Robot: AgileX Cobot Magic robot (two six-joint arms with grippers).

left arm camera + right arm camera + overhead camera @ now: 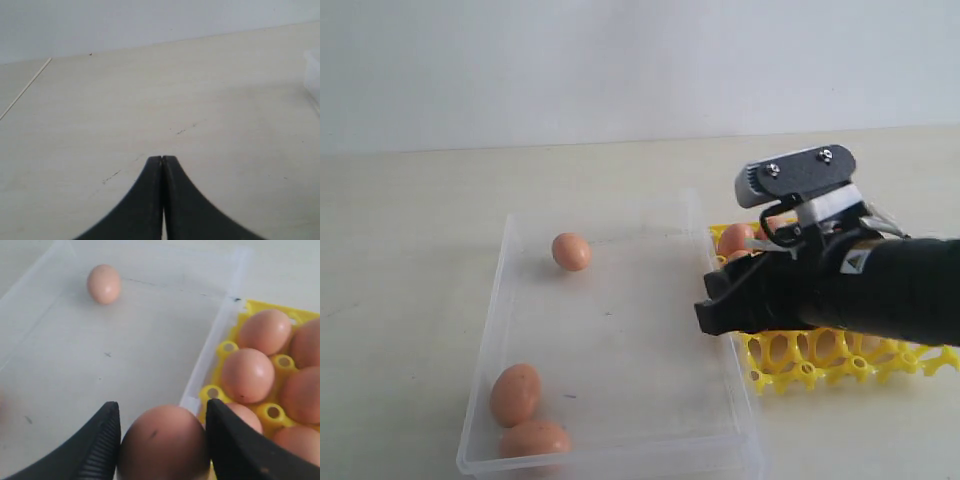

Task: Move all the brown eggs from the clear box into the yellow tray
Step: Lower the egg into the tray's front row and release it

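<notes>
Gripping one brown egg [162,452], right end effector [162,410] above clear box [209,352] wall; egg-laden yellow tray [228,347] alongside; left end effector [162,162] pinched together.

In box [630,360]: one egg [571,251] at back, two eggs [515,394] in near-left corner. Just right of box: tray [800,365] with eggs [735,239].

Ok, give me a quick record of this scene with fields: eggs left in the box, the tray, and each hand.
clear box: three brown eggs loose inside, one at the far end, two at the near left corner
yellow tray: several seated eggs, count partly hidden by the arm
right hand: closed on held egg, by the box wall beside the tray
left hand: shut, empty, over bare table
</notes>
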